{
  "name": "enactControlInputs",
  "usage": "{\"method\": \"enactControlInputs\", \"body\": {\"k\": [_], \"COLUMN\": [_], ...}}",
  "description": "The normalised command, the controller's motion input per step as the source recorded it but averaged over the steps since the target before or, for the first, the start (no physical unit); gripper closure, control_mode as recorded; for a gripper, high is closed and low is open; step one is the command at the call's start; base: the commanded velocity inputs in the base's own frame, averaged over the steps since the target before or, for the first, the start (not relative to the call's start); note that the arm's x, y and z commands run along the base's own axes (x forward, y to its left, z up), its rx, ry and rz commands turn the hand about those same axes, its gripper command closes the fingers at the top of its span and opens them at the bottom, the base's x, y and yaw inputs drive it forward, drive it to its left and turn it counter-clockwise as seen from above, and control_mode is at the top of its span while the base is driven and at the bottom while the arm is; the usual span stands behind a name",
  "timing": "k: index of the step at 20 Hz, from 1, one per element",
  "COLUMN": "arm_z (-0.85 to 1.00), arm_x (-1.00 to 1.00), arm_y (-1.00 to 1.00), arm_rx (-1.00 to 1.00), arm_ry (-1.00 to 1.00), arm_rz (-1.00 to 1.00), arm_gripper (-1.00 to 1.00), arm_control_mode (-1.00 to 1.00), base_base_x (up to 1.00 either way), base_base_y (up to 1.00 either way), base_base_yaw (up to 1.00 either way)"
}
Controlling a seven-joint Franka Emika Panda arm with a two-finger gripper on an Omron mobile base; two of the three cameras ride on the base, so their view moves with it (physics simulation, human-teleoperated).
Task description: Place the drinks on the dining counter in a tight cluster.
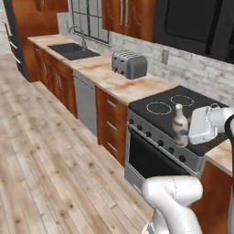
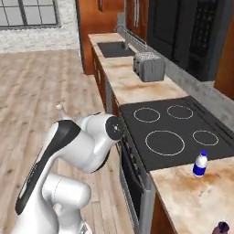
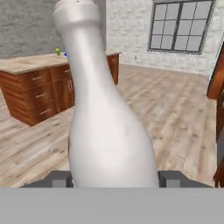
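Note:
My gripper [image 1: 183, 132] is shut on the tall grey-beige glass bottle [image 1: 179, 122] and holds it upright in the air in front of the stove [image 1: 171, 107]. In the hand view this bottle [image 3: 105, 127] stands close between the two fingertips [image 3: 59, 179]. The clear bottle with a blue label and blue cap [image 2: 199, 163] stands on the worktop just right of the stove. A short dark-brown bottle [image 2: 222, 227] sits at the bottom right edge. Far across the floor is the dining counter [image 3: 30, 63].
A toaster [image 1: 129, 64] and a sink [image 1: 73, 50] sit on the brick-backed worktop to the left of the stove. A small yellow-green cup [image 3: 57, 51] stands on the far counter. Open wooden floor [image 3: 175, 109] lies between.

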Motion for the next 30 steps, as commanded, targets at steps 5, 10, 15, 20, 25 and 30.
{"method": "enactControlInputs", "body": {"k": [5,10,15,20,25,30], "arm_z": [0.0,0.0,0.0,0.0,0.0,0.0], "arm_x": [0.0,0.0,0.0,0.0,0.0,0.0], "arm_y": [0.0,0.0,0.0,0.0,0.0,0.0], "arm_rx": [0.0,0.0,0.0,0.0,0.0,0.0], "arm_ry": [0.0,0.0,0.0,0.0,0.0,0.0], "arm_rz": [0.0,0.0,0.0,0.0,0.0,0.0], "arm_gripper": [1.0,1.0,1.0,1.0,1.0,1.0], "arm_control_mode": [1.0,1.0,1.0,1.0,1.0,1.0], "base_base_x": [0.0,0.04,0.93,1.0,1.0,1.0], "base_base_y": [0.16,0.2,0.34,0.9,1.0,1.0], "base_base_yaw": [0.97,0.89,0.36,0.02,0.0,-0.05]}}
